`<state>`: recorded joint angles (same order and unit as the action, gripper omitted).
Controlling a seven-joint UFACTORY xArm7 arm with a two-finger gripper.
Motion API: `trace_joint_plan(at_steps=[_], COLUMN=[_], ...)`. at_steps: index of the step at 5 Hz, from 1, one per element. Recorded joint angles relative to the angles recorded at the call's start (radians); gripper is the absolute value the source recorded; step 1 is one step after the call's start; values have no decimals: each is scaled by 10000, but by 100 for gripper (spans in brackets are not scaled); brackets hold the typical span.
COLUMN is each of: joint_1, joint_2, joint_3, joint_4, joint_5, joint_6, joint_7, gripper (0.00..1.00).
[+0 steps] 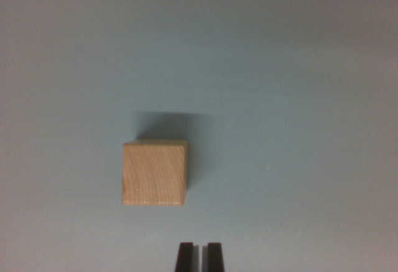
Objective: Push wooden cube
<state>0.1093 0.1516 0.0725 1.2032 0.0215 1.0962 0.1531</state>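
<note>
A pale wooden cube point(155, 172) with visible grain rests on a plain grey-blue surface, a little left of the wrist view's middle. Its shadow falls above and to its right. At the bottom edge, two black fingertips of my gripper point(199, 256) stand close together with only a thin slit between them and nothing held. The fingertips lie below the cube and slightly to its right, apart from it by a clear gap.
The grey-blue surface point(298, 98) fills the whole view, with no other objects or edges visible.
</note>
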Motion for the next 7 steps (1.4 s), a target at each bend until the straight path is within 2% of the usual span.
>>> trace_joint_plan(at_steps=[1,2,3,4,5,6,7], joint_1=[0,57,57,115,115,172,172], joint_2=[0,99,99,202,202,301,301], joint_3=[0,51,51,103,103,154,154], joint_4=[0,-370,-370,-751,-751,-1121,-1121], joint_5=[0,-25,-25,-50,-50,-75,-75], joint_6=[0,-452,-452,-918,-918,-1371,-1371], joint_7=[0,97,97,198,198,295,295], gripper=[0,0,0,0,0,0,0])
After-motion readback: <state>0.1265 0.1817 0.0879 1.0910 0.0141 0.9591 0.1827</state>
